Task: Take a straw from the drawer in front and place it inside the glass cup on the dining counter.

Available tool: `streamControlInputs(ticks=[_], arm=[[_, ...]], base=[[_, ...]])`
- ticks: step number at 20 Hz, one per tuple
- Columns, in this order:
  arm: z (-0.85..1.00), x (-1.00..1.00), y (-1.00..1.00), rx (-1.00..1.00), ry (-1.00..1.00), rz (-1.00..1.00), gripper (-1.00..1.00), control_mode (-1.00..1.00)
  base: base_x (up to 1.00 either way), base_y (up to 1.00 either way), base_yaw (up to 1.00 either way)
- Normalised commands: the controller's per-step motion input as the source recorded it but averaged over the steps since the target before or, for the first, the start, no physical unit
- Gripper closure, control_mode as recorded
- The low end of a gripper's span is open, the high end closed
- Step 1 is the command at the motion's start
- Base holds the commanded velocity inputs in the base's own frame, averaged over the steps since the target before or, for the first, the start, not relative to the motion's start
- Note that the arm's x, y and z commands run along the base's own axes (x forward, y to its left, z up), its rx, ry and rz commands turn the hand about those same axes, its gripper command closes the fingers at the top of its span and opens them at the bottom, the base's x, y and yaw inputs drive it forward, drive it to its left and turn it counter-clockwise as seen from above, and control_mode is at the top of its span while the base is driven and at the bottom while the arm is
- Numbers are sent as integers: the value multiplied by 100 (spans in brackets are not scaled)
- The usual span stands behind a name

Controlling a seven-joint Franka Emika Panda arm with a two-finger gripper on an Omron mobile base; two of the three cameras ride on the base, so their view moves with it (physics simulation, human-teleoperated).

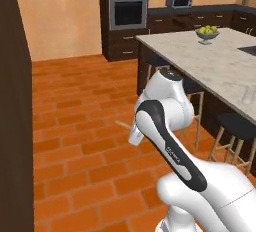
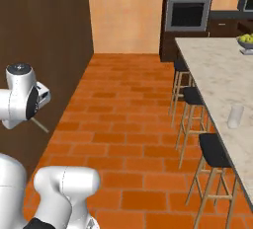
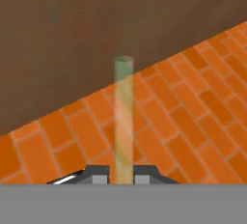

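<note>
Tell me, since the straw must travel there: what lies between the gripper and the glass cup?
In the right base view, bare brick floor and dark bar stools separate the gripper, holding the straw, from the glass cup.

Plenty of open orange brick floor [image 2: 128,124] between the dark cabinet wall [image 2: 44,30] and dining counter [image 2: 212,75]; bar stools [image 2: 213,156] crowd the counter's edge.

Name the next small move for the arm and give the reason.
Probably swing the arm right, toward the dining counter, keeping the grip closed. The fingers already pinch the straw, which sticks out over brick floor beside the dark cabinet wall, while the glass cup stands upright far across the aisle, near the counter's edge above the stools.
</note>
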Motion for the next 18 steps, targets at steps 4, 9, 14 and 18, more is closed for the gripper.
streamControlInputs(ticks=[4, 9, 14, 18], arm=[[0, 0, 0, 0, 0, 0, 100, 100], [0, 0, 0, 0, 0, 0, 100, 100], [0, 0, 0, 0, 0, 0, 100, 100], [0, 0, 0, 0, 0, 0, 100, 100]], base=[[72, 44, -64], [54, 45, -70], [35, 44, -79], [36, 45, -79]])
